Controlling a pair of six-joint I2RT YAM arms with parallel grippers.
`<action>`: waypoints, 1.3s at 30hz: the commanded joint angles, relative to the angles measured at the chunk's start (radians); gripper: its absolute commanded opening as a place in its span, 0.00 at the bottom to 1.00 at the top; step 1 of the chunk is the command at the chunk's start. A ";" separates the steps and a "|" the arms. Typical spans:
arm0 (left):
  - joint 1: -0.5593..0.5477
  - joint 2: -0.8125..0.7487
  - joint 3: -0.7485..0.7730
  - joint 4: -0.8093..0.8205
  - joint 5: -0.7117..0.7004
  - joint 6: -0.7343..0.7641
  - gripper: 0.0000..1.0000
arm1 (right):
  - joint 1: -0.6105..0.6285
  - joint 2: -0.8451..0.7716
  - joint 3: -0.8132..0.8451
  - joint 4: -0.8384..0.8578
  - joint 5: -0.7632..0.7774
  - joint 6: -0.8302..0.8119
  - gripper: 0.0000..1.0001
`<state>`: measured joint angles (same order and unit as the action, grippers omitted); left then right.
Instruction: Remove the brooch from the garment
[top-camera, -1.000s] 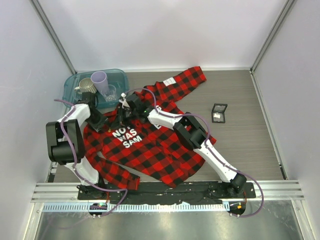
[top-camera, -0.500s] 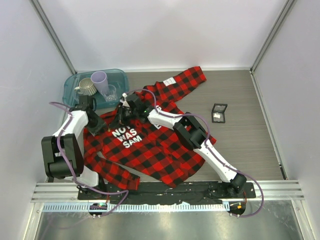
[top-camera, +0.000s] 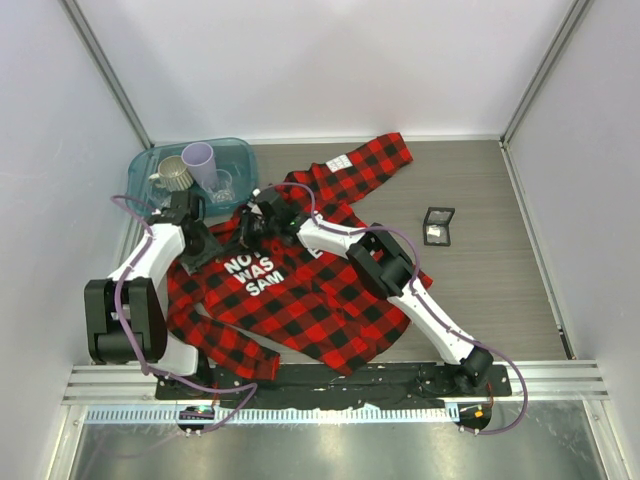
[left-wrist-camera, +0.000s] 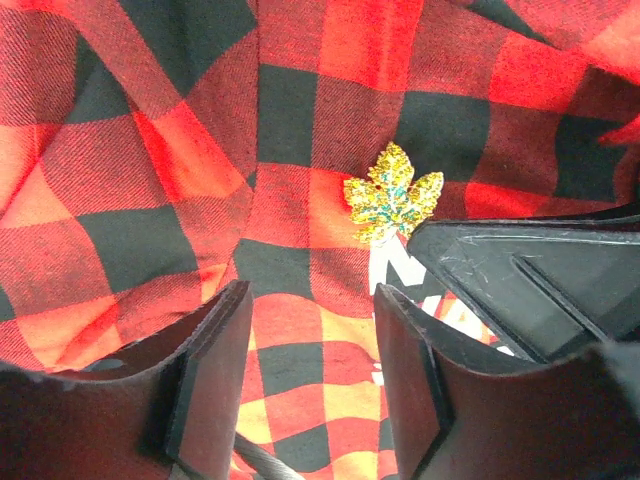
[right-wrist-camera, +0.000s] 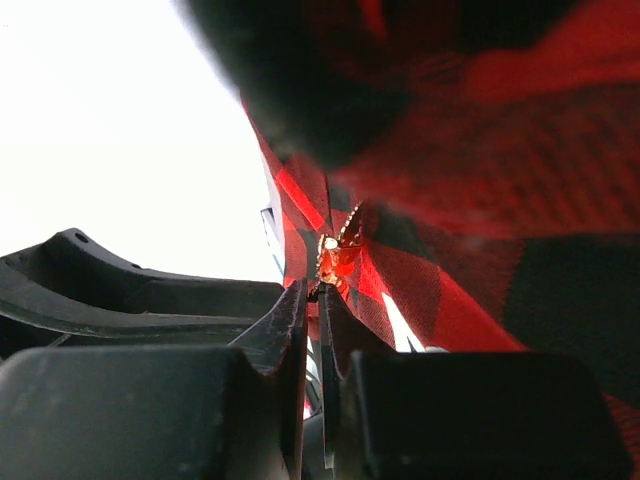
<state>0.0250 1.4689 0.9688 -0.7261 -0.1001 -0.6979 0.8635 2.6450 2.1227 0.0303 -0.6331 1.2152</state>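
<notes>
Nearest you, the left arm's elbow has dropped back, and its wrist, which had retreated toward the bin (top-camera: 143, 172), is over the garment (top-camera: 300, 300) again. Your left gripper (left-wrist-camera: 310, 297) hangs wide and empty just short of the brooch (left-wrist-camera: 393, 197), which is pinned beside the lettering. The right gripper (right-wrist-camera: 318, 305) stays pinched almost closed on the brooch's lower edge. You likely now brace cloth, then pull.

- White block letters (top-camera: 252, 272) are showing on the chest of the plaid shirt (top-camera: 310, 305), reading "NOT", "WAS", "SAM" in three stacked lines.
- A small white label (top-camera: 338, 162) is sitting on the shirt's far part, its print too small to read.
</notes>
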 joint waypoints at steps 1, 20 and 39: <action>-0.011 0.002 0.007 -0.013 -0.056 0.032 0.53 | -0.001 -0.023 -0.013 0.037 0.007 0.101 0.11; -0.112 0.156 0.128 -0.035 -0.164 0.103 0.45 | -0.001 -0.030 -0.056 0.079 0.004 0.207 0.10; -0.111 0.205 0.180 -0.009 -0.197 0.202 0.35 | -0.032 -0.037 -0.056 0.100 -0.025 0.158 0.28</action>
<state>-0.0898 1.6684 1.1130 -0.7597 -0.2749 -0.5331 0.8536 2.6453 2.0647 0.1055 -0.6327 1.4067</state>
